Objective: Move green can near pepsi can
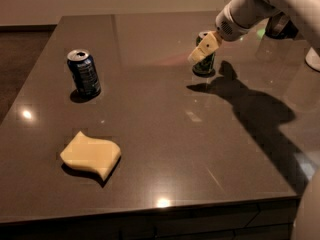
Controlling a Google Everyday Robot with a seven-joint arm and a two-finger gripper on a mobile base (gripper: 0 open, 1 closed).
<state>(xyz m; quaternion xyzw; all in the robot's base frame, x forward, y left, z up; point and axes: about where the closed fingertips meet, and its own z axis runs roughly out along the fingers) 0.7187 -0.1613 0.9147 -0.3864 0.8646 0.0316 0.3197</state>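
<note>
While the green cylindrical metal drink can [206, 65] stands upright near the back of the dark glossy tabletop [165, 144], well apart from the dark blue pepsi drink can [84, 75] at the left, it is judged light, thin-walled and smooth. The pale-tipped robot gripper [204, 48] is placed against its upper half; it is not clenched on it. A moderate hold across the mid-body is advised, since the wall is likely to dent or slip.

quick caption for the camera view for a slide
Gripper at the green can on the dark table, pepsi can standing apart at left, yellow sponge near the front edge.
</note>
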